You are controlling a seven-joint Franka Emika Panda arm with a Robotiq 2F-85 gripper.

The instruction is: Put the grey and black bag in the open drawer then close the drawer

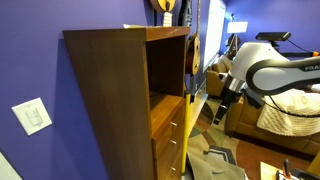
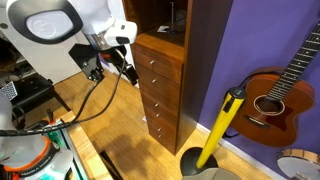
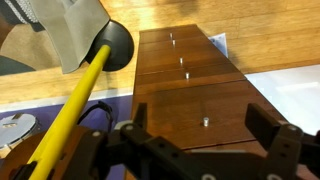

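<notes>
A wooden cabinet with a stack of drawers shows in both exterior views (image 1: 168, 135) (image 2: 160, 85) and in the wrist view (image 3: 190, 70). All the drawer fronts I see look shut, each with a small metal knob. My gripper (image 3: 200, 118) is open and empty, and its fingers are well clear of the drawer front, with no knob between them. It shows in front of the drawers in both exterior views (image 1: 222, 108) (image 2: 128, 70). A grey fabric thing (image 3: 75, 35) lies on the floor by the cabinet; I cannot tell if it is the bag.
A yellow post (image 3: 70, 110) with a black round base (image 3: 115, 45) stands beside the cabinet and also shows in an exterior view (image 2: 222, 125). A guitar (image 2: 275, 95) rests against the purple wall. Cables (image 2: 90, 105) hang from the arm over the wooden floor.
</notes>
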